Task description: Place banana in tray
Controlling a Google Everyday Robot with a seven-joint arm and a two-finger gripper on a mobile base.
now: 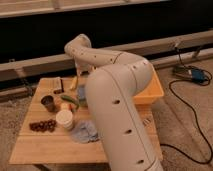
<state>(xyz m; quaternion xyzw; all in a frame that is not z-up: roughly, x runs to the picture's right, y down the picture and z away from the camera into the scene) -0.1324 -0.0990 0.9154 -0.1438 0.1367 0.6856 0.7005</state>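
Camera view: gripper (81,70), jaws apart, well above wooden table (45,145) beside banana (74,83), orange tray (155,93) behind the arm.

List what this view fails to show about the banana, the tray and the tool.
- Tool, camera view: it hangs over the back of the table, close to the banana. The wrist hides most of it, so whether it touches the banana cannot be told.
- Tray, camera view: the arm covers its left part and its inside, so its contents cannot be seen.
- Banana, camera view: too small to judge which way it curves.
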